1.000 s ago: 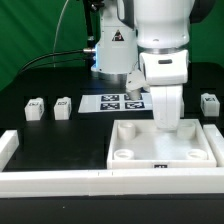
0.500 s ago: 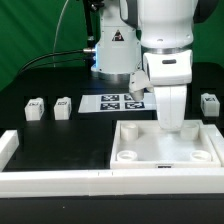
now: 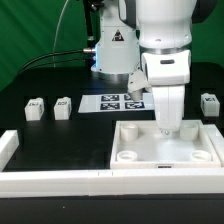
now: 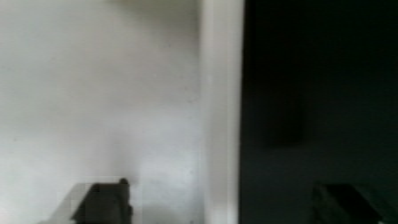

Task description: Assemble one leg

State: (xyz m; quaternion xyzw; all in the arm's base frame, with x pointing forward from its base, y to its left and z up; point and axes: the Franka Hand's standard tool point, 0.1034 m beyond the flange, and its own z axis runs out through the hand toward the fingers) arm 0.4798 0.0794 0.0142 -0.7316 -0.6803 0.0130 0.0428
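Observation:
Three small white legs with marker tags stand on the black table: two at the exterior view's left [image 3: 36,108] [image 3: 64,106] and one at the right [image 3: 209,103]. The large white panel [image 3: 140,150] lies in front. My gripper [image 3: 169,128] hangs low over the panel's far right part. In the wrist view my gripper [image 4: 222,192] is open and empty. Its dark fingers [image 4: 102,203] stand wide apart on either side of the panel's rim [image 4: 217,110], one over the white panel, the other over the black table. No leg is near the gripper.
The marker board [image 3: 112,101] lies on the table behind the panel, in front of the arm's base [image 3: 112,50]. A white raised border [image 3: 60,180] runs along the front and left of the work area.
My gripper has shifted a little to the exterior view's right and lower, toward the panel's far right part. The legs have not moved.

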